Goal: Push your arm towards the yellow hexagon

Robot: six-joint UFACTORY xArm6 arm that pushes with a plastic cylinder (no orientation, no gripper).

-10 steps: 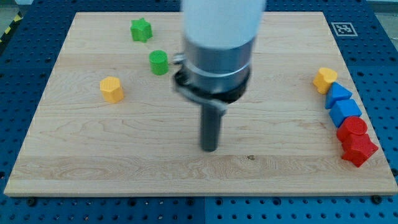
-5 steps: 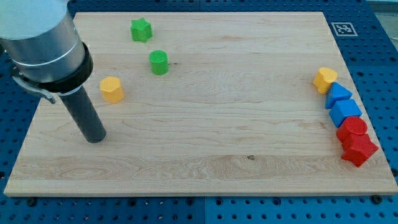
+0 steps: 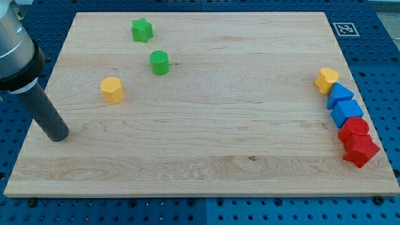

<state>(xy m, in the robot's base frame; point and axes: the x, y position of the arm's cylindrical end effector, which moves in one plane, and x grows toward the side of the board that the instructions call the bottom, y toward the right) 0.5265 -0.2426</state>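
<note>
The yellow hexagon [image 3: 112, 89] sits on the wooden board [image 3: 206, 156] at the view's left. My tip [image 3: 58, 137] rests on the board near its left edge, below and to the left of the yellow hexagon, well apart from it. The rod slants up to the arm's grey body at the view's left edge.
A green star [image 3: 142, 29] and a green cylinder [image 3: 160, 62] lie above and right of the hexagon. At the right edge stands a column: a yellow heart [image 3: 325, 80], a blue triangle [image 3: 339, 94], a blue block [image 3: 347, 112], a red cylinder [image 3: 355, 128], a red star [image 3: 360, 150].
My tip has swept from the board's middle to its left edge, passing below the yellow hexagon. No block has moved.
</note>
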